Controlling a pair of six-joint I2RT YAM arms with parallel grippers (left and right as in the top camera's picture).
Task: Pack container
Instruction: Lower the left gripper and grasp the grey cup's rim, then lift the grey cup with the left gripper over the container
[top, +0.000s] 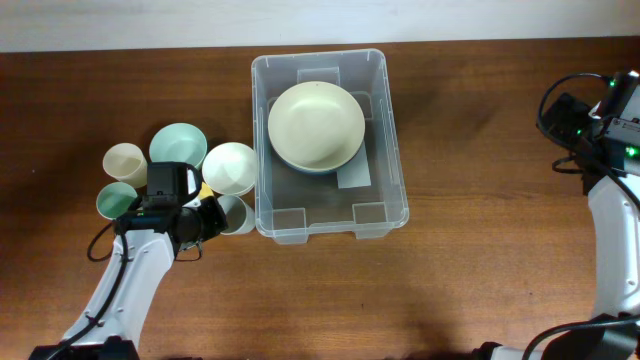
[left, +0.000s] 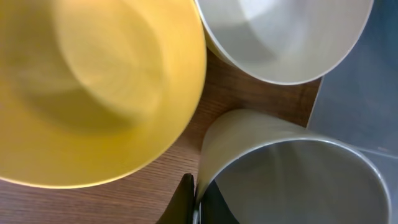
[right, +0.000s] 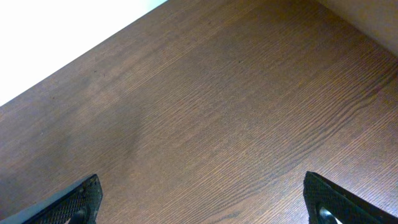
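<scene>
Left pincer (left: 198, 202) is pressed together on the rim of a pale grey cup (left: 292, 180): in the left wrist view one dark finger sits inside the cup wall and the other outside it. From overhead the same pincer (top: 213, 217) lies at the near side of a cluster of cups on the left part of the wooden desk (top: 480, 270), and the pale grey cup (top: 238, 213) stands just beside the near left corner of the container (top: 330, 205). A yellow cup (left: 93, 87) is close beside the pinched one, mostly hidden under the wrist from above, and a white cup (top: 231, 167) stands just behind it, next to the container's left wall. Further left are a teal cup (top: 178, 145), a cream cup (top: 125, 160) and a small green cup (top: 115, 200). The container sits at the middle of the desk towards the far edge, upright, with a cream bowl (top: 316, 125) in its far half and a pale label (top: 357, 177) on its base. Right pincer (right: 205, 208) is spread wide above bare wood at the far right, well apart from the container, with nothing between its fingers.
</scene>
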